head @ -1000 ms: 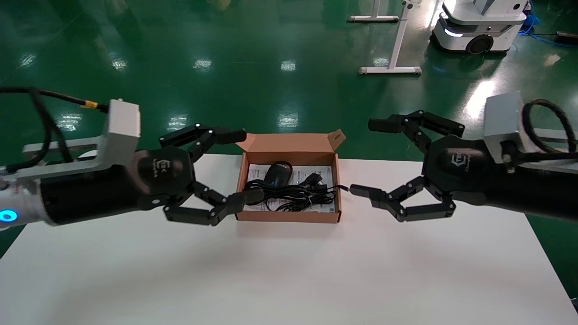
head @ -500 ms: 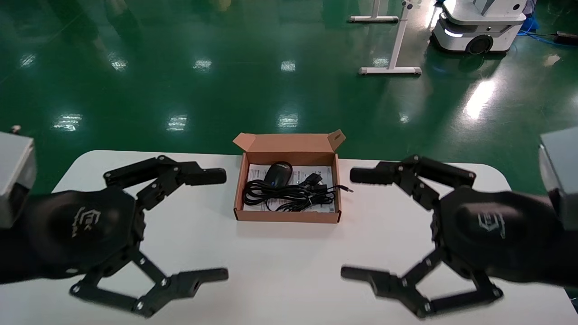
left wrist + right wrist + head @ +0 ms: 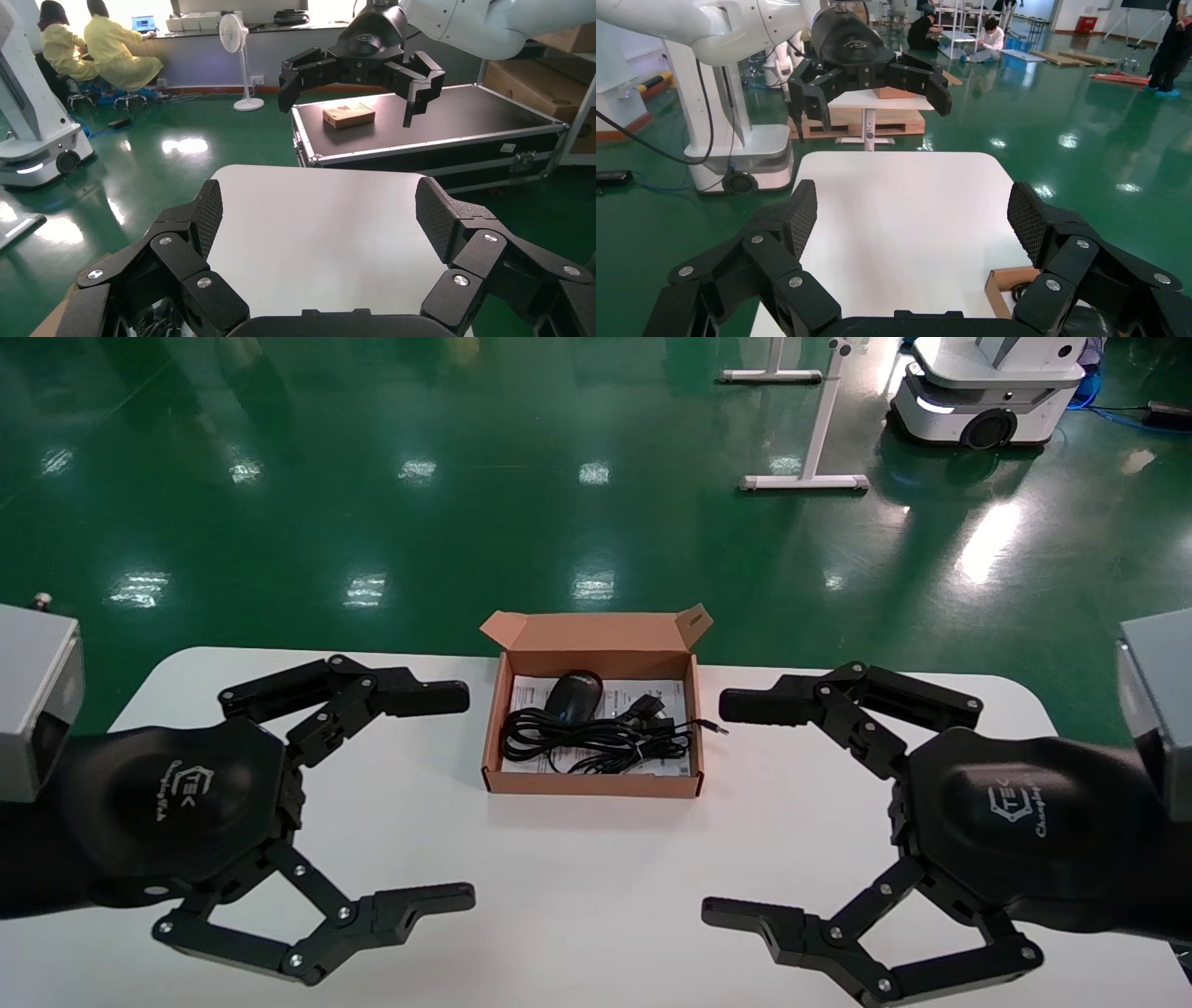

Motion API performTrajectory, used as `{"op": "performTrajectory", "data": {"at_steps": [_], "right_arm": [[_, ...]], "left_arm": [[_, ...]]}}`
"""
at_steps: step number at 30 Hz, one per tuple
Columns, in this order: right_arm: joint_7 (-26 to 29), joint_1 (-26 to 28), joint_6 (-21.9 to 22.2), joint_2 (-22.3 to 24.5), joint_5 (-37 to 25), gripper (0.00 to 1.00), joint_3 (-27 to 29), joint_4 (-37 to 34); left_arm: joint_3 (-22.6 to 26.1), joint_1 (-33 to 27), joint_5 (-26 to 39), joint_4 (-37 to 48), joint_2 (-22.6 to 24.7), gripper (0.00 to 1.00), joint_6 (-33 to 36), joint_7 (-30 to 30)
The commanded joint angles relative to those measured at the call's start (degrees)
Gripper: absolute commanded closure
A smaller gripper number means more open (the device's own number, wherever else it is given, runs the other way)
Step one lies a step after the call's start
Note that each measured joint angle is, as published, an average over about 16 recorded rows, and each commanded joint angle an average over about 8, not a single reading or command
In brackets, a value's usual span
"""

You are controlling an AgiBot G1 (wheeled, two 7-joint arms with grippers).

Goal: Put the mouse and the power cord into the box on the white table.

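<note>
The brown box (image 3: 591,786) stands open at the far middle of the white table (image 3: 596,905), its flap lid up at the back. Inside it lie the black mouse (image 3: 573,696) and the coiled black power cord (image 3: 596,747). A thin cable end (image 3: 712,726) pokes over the box's right wall. My left gripper (image 3: 458,795) hovers left of the box and nearer to me, open and empty. Mirroring it on the right is my right gripper (image 3: 724,808), also open and empty. Each wrist view shows its own wide-spread pads, left gripper (image 3: 320,210) and right gripper (image 3: 912,210), over bare table.
Green floor surrounds the table. A white mobile robot (image 3: 987,393) and white stand legs (image 3: 805,481) are far back right. The left wrist view shows a black flight case (image 3: 450,119) beyond the table. A corner of the box (image 3: 1007,281) shows in the right wrist view.
Both arms have pulled back from the box's sides toward the table's near edge and turned, jaws staying open. Over the last half second they barely moved. The box's contents are unchanged.
</note>
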Motion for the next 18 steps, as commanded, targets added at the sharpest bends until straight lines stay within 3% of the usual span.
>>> {"op": "performTrajectory", "data": {"at_steps": [1,18], "right_arm": [[-0.11,0.16,0.03,-0.09,-0.17,0.00,-0.09,-0.28],[-0.47,0.68,0.15,-0.36,-0.68,0.00,-0.37,-1.11]], "left_arm": [[0.06,-0.07,0.10,0.20,0.08,0.00,-0.06,0.01],[0.24,-0.30,0.42,0.83,0.34,0.00,-0.23,0.08]]}}
